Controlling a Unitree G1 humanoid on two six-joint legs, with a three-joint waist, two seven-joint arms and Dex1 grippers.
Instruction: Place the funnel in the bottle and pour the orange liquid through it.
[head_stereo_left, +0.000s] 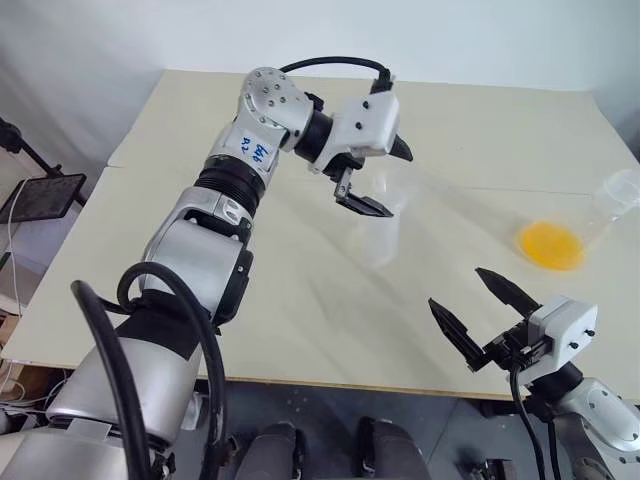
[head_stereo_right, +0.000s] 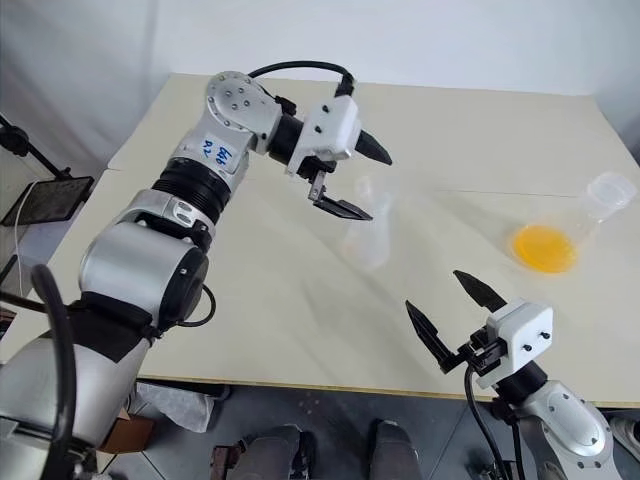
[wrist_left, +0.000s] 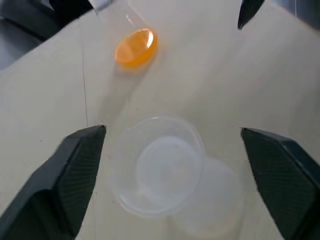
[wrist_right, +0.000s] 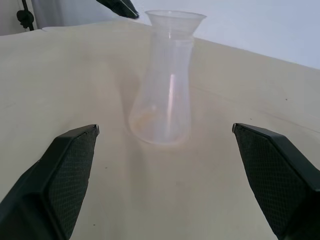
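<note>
Clear funnel (wrist_right: 175, 19) seated in bottle (wrist_right: 162, 100), left gripper (head_stereo_left: 372, 178) spread just above it, right gripper (head_stereo_left: 487, 310) spread, free for orange liquid (head_stereo_left: 550, 244); needed straight lift-off, no rim snag.

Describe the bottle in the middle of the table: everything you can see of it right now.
The bottle is small, clear and faintly frosted, plastic by its look, with a wide base that narrows to a neck. It stands upright on the table, looking empty of liquid. The funnel, a clear flared rim, sits in its mouth. The left gripper hangs open around the top, apparently not touching. The orange liquid sits apart in another vessel.
</note>
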